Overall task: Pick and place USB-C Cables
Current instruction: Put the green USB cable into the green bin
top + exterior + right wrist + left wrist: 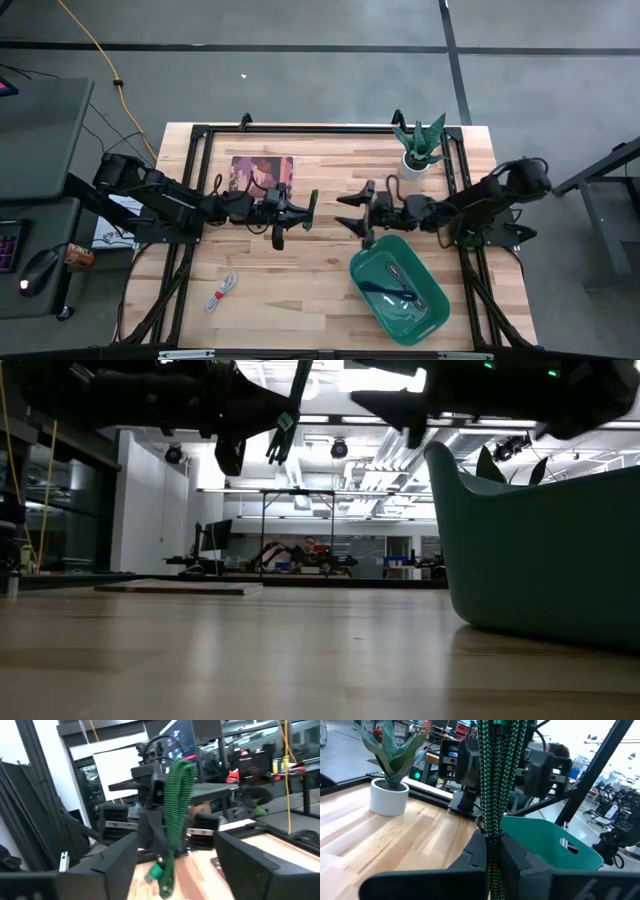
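High view: the green cable (pixel 312 210) is held clear of the worktop near its middle by the left gripper (pixel 296 212), and the right gripper (pixel 352 210) is faced towards it with a gap between. A hand-over is judged to be the step in hand; it is best done with the right fingers brought around the free part of the bundle and closed before the left grip is let go. The teal tub (pixel 432 306) is seen by the front right corner with 2 cables inside, and the white-and-red cable (pixel 222 292) is left near the front left edge.

Low view: both grippers are seen overhead, above the worktop.

Left wrist view: the fingers (pixel 520 862) are seen clamped together on the green cable (pixel 495 795).

Right wrist view: the fingers (pixel 247 855) are spread wide and nothing is touched; the green cable (pixel 175 805) is hung between them, farther off.
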{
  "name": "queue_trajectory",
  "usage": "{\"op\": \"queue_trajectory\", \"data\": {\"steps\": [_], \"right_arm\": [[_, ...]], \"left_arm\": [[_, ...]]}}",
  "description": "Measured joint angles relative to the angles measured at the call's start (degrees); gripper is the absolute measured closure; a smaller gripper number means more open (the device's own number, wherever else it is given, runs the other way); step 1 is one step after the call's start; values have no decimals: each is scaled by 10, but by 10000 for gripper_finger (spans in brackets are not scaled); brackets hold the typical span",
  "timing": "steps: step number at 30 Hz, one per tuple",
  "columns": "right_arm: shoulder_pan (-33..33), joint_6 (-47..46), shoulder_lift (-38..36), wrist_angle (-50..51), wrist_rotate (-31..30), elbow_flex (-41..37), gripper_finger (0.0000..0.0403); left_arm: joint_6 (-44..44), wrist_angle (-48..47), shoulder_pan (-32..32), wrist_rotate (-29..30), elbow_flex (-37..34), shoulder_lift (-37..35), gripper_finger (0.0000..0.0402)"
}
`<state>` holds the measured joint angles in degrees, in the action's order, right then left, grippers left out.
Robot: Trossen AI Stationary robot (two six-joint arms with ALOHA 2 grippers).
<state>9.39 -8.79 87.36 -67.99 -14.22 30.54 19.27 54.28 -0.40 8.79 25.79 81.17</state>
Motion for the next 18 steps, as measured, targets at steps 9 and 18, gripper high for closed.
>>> {"op": "queue_trajectory", "data": {"steps": [9,18], "right_arm": [[0,32,74,104,-49,125,71],[-2,34,102,170,-57,200,70]], "left_arm": [[7,-5,-1,-7,1,0,401],[12,-14,-15,-8,6,0,401]]}}
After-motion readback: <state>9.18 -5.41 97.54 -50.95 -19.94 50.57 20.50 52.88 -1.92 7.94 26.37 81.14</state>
